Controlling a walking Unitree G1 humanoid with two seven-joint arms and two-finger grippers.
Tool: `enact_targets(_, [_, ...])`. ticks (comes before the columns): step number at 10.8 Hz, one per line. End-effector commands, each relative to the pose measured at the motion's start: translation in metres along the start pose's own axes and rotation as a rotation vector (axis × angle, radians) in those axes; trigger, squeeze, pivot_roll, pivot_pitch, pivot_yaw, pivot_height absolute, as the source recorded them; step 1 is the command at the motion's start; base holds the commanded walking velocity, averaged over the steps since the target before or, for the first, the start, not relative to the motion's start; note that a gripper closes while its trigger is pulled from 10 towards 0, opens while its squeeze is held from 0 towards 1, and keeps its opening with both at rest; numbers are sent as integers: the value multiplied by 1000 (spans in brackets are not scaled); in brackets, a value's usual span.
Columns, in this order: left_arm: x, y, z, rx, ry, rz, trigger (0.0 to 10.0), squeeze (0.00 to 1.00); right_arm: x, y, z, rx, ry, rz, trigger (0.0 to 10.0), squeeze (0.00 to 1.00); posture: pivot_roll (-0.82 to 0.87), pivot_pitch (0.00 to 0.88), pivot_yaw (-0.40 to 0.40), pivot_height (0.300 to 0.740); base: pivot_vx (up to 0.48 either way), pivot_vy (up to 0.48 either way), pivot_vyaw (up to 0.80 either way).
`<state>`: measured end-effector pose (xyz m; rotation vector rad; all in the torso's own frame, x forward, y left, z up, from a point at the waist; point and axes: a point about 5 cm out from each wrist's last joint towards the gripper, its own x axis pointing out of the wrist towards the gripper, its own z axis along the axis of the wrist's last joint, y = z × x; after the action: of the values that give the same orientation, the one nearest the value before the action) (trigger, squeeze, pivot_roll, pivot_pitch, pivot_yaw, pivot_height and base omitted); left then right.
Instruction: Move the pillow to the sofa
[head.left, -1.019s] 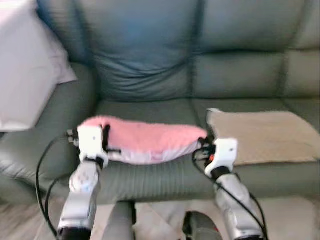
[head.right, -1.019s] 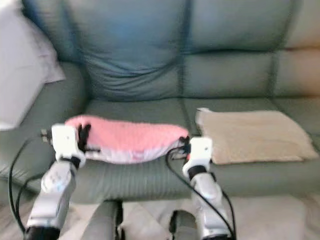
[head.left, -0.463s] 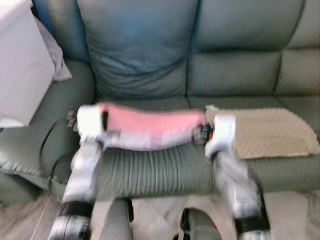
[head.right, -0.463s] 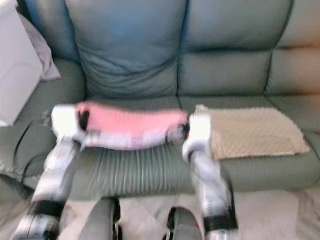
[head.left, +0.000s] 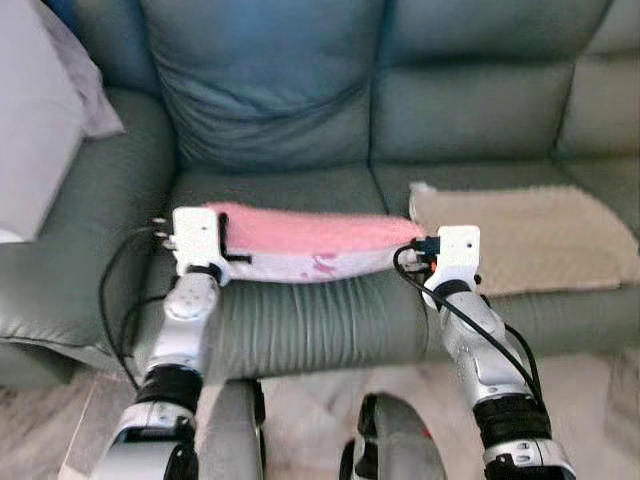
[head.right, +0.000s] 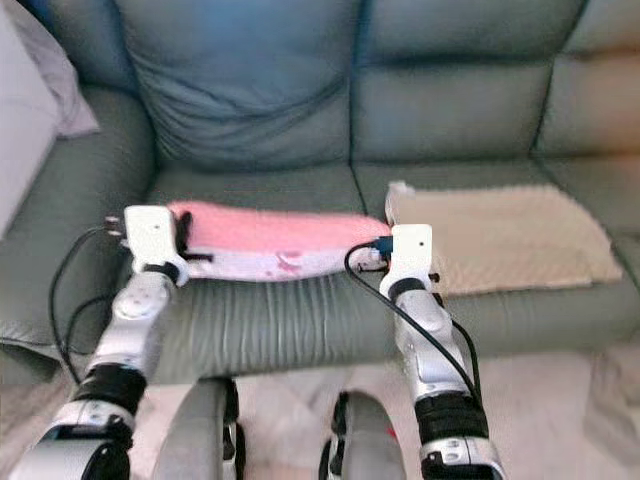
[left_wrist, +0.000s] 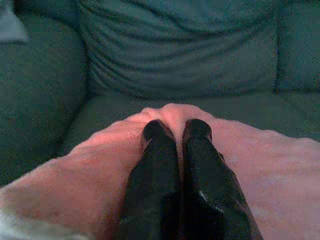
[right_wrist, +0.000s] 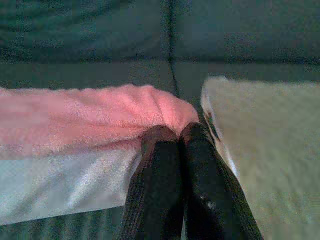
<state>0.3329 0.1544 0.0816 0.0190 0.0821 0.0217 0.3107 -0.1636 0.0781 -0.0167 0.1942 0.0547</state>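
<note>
The pink fluffy pillow (head.left: 310, 240), white on its underside, is held up above the left seat cushion of the grey-green sofa (head.left: 300, 330). My left gripper (left_wrist: 177, 131) is shut on the pillow's left end, the black fingers pressed into the pink fleece. Over at the right end, my right gripper (right_wrist: 177, 134) is shut on the corner of the pillow, close beside the beige mat. In the head views the left wrist (head.left: 196, 238) and the right wrist (head.left: 452, 252) hold the two ends level, just above the seat's front edge.
A beige folded mat (head.left: 525, 235) covers the seat cushion to the right and is close to the pillow's end. A white box-like object stands by the sofa's left armrest. Pale floor (head.left: 320, 400) lies between me and the sofa front.
The camera has shifted and the sofa looks nearer. Both arms have reached forward, and the pillow is still held up between the grippers.
</note>
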Motion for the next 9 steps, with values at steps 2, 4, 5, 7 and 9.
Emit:
enact_targets(2, [3, -6, -15, -5, 103, 3, 10000, 0, 4, 0, -8, 36, 61, -38, 10000, 0, -44, 245, -47, 651, 0, 0, 0])
enact_targets(4, [2, -19, -29, -20, 200, -14, 10000, 0, 10, 7, -13, -13, 90, -19, 10000, 0, -51, 256, -49, 651, 0, 0, 0])
enact_targets(5, [3, -27, -28, -35, 190, -39, 10000, 0, 11, 9, -9, -119, 55, 17, 10000, 0, -54, 260, -50, 651, 0, 0, 0])
enact_targets(7, [5, -46, -33, -188, 289, -120, 10000, 0, 10, 22, -22, -97, 138, 67, 10000, 0, -67, 257, -52, 651, 0, 0, 0])
enact_targets(9, [15, -51, -15, -181, 205, -167, 10000, 0, 0, 58, -30, -46, 155, 226, 10000, 0, -82, 252, -55, 651, 0, 0, 0])
